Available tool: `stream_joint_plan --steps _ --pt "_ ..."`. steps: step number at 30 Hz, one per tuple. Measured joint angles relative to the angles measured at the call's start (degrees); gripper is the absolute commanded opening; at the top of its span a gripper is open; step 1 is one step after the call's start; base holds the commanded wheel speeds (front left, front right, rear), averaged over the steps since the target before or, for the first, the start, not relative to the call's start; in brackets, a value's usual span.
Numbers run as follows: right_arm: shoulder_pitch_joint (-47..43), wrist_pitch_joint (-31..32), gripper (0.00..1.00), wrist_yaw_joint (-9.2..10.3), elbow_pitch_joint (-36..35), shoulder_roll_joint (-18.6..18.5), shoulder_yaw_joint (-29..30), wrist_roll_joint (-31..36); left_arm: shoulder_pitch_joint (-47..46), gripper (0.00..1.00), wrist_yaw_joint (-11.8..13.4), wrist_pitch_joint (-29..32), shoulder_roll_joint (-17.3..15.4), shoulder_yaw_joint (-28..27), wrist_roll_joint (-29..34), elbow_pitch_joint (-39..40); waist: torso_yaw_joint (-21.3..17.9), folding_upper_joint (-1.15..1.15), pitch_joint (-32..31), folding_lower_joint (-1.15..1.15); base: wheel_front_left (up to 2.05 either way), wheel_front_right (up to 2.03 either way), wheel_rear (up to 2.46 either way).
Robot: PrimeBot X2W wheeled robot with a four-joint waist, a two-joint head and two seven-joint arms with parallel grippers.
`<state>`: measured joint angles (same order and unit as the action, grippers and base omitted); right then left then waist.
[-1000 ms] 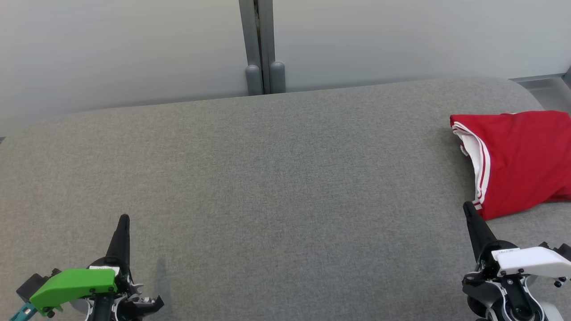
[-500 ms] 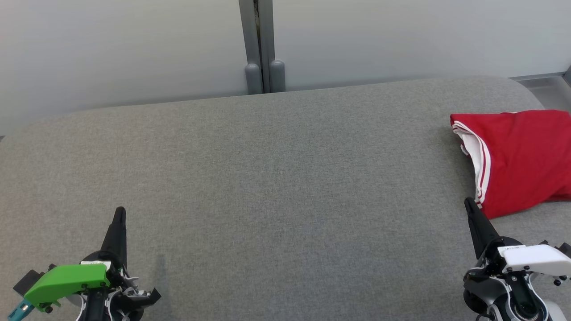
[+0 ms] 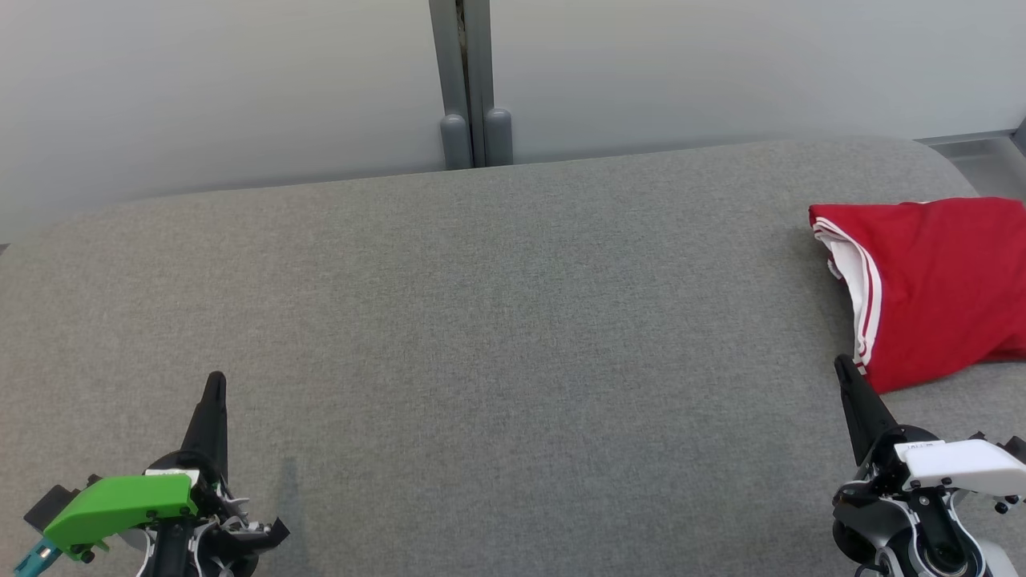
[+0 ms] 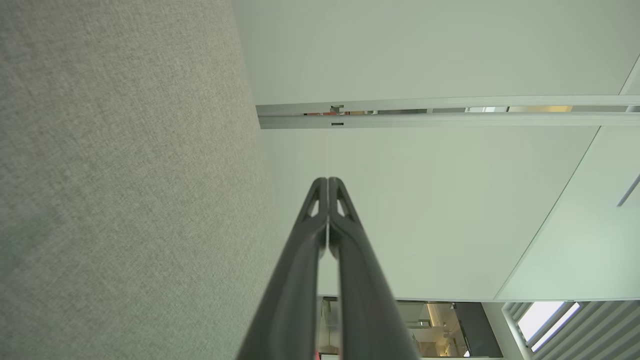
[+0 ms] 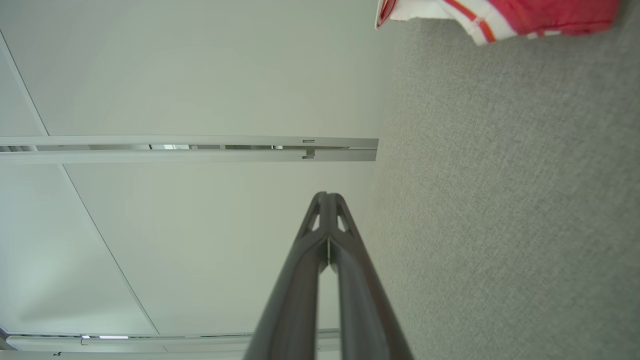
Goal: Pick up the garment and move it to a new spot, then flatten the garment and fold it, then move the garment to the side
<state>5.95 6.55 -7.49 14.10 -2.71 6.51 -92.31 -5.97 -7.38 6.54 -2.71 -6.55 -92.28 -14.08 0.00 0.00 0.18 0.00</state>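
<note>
and here's the picture: the red garment (image 3: 938, 280), white striped trim showing along its left edge, lies folded far out on the right of the grey padded surface (image 3: 513, 320), running off the head view's right edge. by the look of it, the set-aside step is done.

the left gripper (image 3: 215, 383) hovers low at the near left, fingers pressed together on nothing, well apart from the cloth. the right gripper (image 3: 842, 367) is pinched closed too, empty, with its tip just beside the garment's near corner. it is too high to graze the fabric.

what could go wrong? that right tip is the worry. lowering it with a nudge forward or to the right would likely catch the striped hem and drag the fold open. the garment also sits near the rounded right end of the surface, so a push could slide it towards the edge. loose knit cloth like this probably slumps if bumped.

the count: one garment, two grippers, two fingers on each, one padded surface, one grey wall post (image 3: 465, 72) with two rounded caps (image 3: 454, 143) at its foot.
</note>
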Motion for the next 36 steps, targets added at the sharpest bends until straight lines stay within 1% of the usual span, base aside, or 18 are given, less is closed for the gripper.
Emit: stream_joint_plan --steps 36 --pt "0.01 0.00 0.00 0.00 -0.01 0.00 0.00 0.00 0.00 0.00 0.00 0.00 0.00 0.00 -0.03 0.01 0.00 0.00 0.00 0.00 0.00 0.00 0.00"
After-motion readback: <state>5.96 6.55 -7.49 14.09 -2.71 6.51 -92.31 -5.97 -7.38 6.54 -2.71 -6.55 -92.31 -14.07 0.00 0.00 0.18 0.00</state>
